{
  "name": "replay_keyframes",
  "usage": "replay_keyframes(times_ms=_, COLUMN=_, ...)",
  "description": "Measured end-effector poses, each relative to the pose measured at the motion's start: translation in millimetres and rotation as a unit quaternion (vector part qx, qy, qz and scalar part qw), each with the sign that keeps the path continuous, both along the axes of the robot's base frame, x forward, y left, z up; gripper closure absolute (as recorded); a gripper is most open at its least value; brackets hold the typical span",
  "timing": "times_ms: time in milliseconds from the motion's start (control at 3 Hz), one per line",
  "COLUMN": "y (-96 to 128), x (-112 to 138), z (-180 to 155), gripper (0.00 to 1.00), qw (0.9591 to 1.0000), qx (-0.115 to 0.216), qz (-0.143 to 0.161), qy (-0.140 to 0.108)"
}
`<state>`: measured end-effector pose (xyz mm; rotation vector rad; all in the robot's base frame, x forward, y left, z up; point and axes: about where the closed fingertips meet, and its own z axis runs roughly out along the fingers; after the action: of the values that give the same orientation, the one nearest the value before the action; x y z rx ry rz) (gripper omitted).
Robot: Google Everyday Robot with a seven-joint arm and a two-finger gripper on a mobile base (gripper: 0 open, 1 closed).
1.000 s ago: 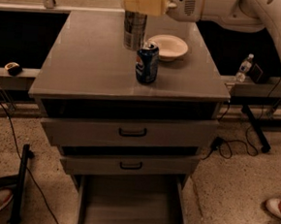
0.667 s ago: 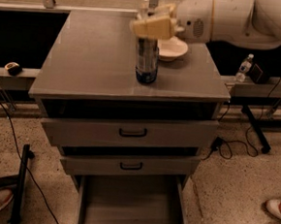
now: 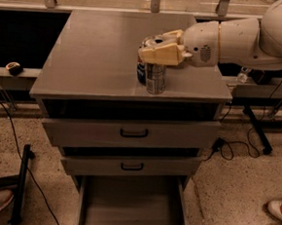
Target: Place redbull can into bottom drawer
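So the gripper (image 3: 153, 46) is hanging over the front right part of the cabinet top (image 3: 99, 47), with its yellowish fingers (image 3: 160, 53) clamped on the upper end of the redbull can (image 3: 156, 79). One finger is sitting on the near side of the can and the other on the far side. The jaws are only as far apart as the slim can is wide, and a bit of the can's rim is poking out between them. The can is hanging upright straight below the fingers, close to the front edge of the top. Honestly I can't tell if its base is resting on the surface or floating just off it.

Just behind it and a little to the left, a blue Pepsi can (image 3: 141, 71) is peeking out, mostly covered by the silver one. The white arm (image 3: 234, 36) is reaching in from the right side.

Below that, the two upper drawers with black handles (image 3: 134, 132) are sticking out only slightly. The bottom drawer (image 3: 133, 206) is pulled all the way out down at the floor, well below the can and more or less underneath it. A shoe (image 3: 279, 209) is showing at the far right on the speckled floor.
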<state>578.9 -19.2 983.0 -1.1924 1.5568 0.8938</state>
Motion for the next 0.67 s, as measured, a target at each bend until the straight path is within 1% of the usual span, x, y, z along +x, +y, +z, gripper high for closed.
replay_keyframes(times_ms=333, y=-5, x=5, z=-19, gripper=1.00, qw=0.9998, qx=-0.007, qz=0.005, qy=-0.018)
replay_keyframes(times_ms=667, y=-28, x=-2, z=-65, gripper=1.00, qw=0.9988, qx=0.020, qz=0.029, qy=-0.035)
